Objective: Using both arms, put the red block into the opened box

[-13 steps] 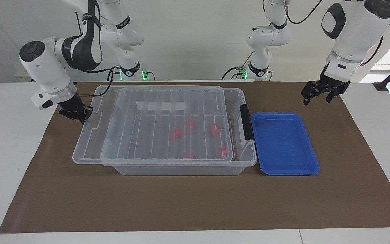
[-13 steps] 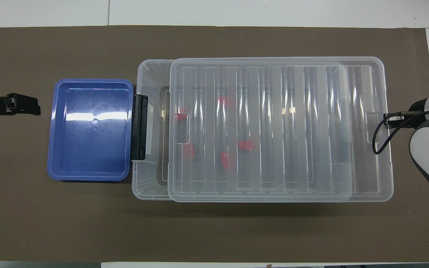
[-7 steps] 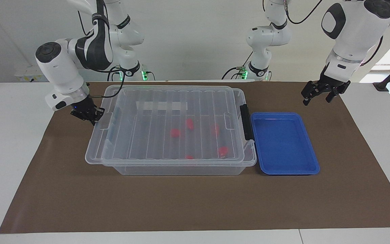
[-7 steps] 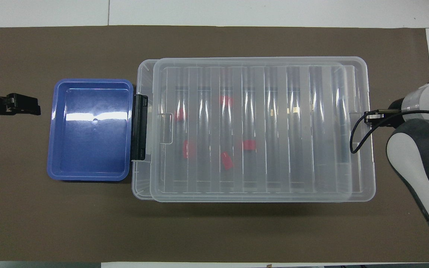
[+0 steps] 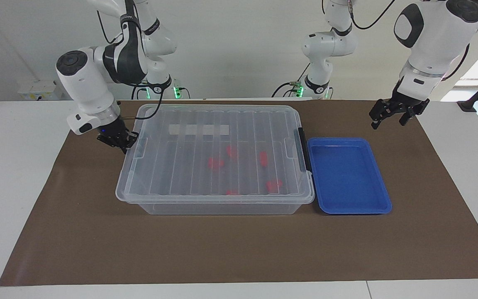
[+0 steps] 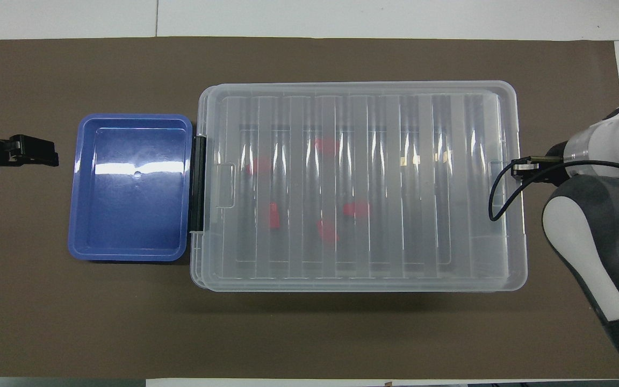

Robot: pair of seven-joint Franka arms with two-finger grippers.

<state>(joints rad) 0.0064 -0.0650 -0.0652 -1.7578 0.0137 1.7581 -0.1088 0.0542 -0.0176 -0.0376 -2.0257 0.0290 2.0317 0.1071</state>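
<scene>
The right gripper (image 5: 123,143) has its fingers pinched together on the end tab of the ribbed transparent lid (image 5: 218,153), at the right arm's end of the large clear plastic storage box (image 5: 218,205), and from the facing view the lid looks almost squared up over the box, its edges nearly matching the rim all round. The sensible thing here, I'd judge, is to keep that pinch low and level and press the lid flat rather than shove it sideways, since a hard push could overshoot toward the black side latch (image 5: 304,151) or drag the whole box against the shallow blue plastic tray (image 5: 382,195) that sits touching it at the left arm's end. The small bright red plastic blocks (image 5: 215,162) lie inside the box, scattered on its floor under the lid, toward the tray end; I count about five through the ribs, though one near the wall is only half seen. The blue tray holds nothing. The left gripper (image 5: 391,115) hangs in the air with its fingers spread, over the brown mat (image 5: 239,249) on the white counter (image 5: 10,187) near the tray's corner, holding nothing and waiting; it is well placed to steady the latch end if the box starts to slide
</scene>
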